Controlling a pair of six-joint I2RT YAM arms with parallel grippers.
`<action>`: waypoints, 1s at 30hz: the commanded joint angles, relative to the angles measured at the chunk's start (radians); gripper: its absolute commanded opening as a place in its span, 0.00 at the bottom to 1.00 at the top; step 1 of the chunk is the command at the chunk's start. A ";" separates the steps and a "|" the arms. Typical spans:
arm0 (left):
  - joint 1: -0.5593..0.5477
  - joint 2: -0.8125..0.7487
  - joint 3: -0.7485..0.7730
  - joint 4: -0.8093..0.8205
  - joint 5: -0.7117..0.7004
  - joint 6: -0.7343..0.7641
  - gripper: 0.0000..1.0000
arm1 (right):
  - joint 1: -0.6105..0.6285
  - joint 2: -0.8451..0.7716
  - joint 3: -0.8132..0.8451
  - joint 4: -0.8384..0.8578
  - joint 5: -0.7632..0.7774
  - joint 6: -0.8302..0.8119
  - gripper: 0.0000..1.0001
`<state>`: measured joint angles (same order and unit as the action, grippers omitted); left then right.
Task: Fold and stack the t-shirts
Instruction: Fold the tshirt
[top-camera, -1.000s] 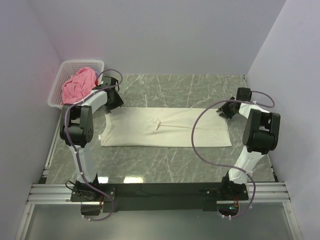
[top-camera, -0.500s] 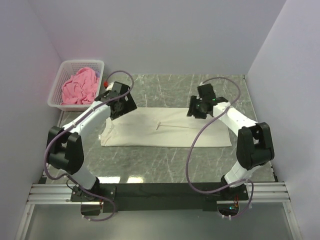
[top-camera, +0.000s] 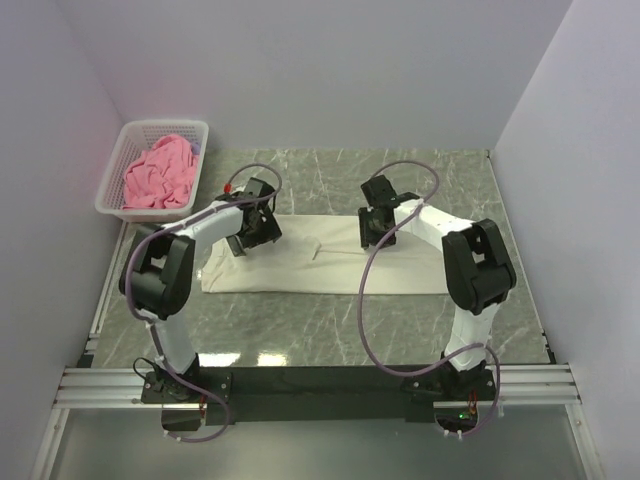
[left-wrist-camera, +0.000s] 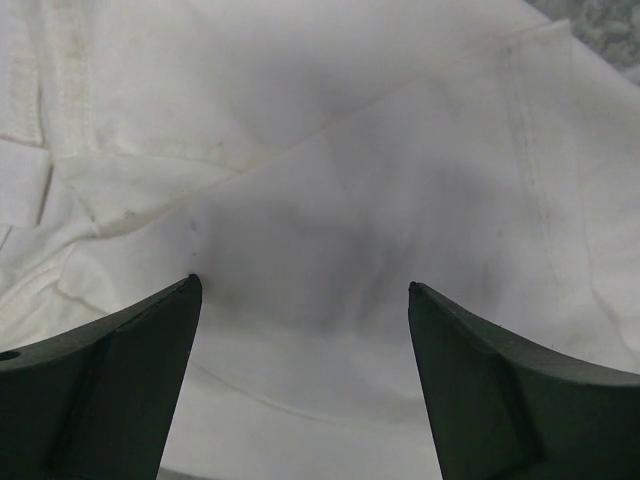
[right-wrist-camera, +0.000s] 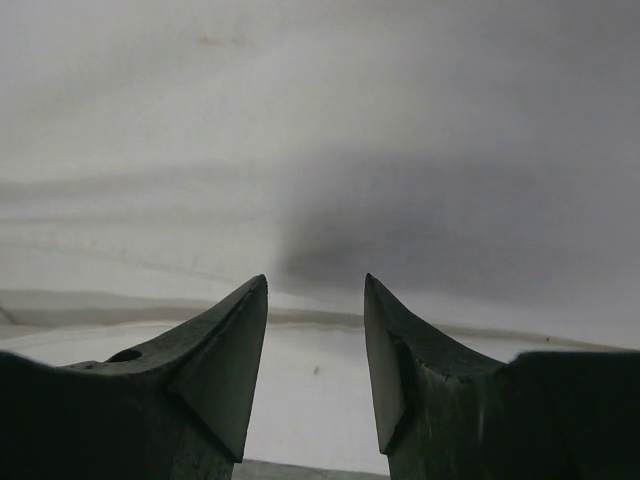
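Your left gripper (left-wrist-camera: 300, 290) had its two dark fingers (left-wrist-camera: 110, 380) spread wide, released, with nothing caught between them. Directly beneath the gap lay the cream-white t-shirt (left-wrist-camera: 330, 150), its seams and a folded hem close under the tips, though whether the tips touched the cloth could not be told. Your right gripper (right-wrist-camera: 315, 285) had its own tips only a narrow way apart, also clasping nothing, and the same pale cloth filled the view beyond them, smooth, with a hem edge running just past them. Seen from above, that shirt lay flat as a long folded rectangle across the middle of the grey marbled table (top-camera: 330, 330), with the left gripper over its far left end and the right gripper over its far edge, right of centre. The pink t-shirt (top-camera: 158, 172) sat crumpled in the white lattice basket (top-camera: 165, 124) at the far left corner, well apart from both arms.
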<state>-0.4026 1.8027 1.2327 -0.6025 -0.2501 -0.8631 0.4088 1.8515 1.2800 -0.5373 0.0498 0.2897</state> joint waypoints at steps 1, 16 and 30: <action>-0.001 0.053 0.070 0.015 -0.011 -0.016 0.89 | 0.021 0.035 0.033 -0.038 0.042 -0.009 0.50; 0.041 0.414 0.465 -0.049 -0.020 0.286 0.92 | 0.165 0.055 -0.096 -0.243 -0.100 0.031 0.50; 0.044 0.702 0.942 0.021 0.055 0.631 0.94 | 0.439 0.216 0.166 -0.271 -0.341 0.111 0.51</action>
<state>-0.3676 2.4496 2.1082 -0.6235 -0.2070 -0.3267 0.7963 1.9858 1.3891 -0.7948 -0.1719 0.3550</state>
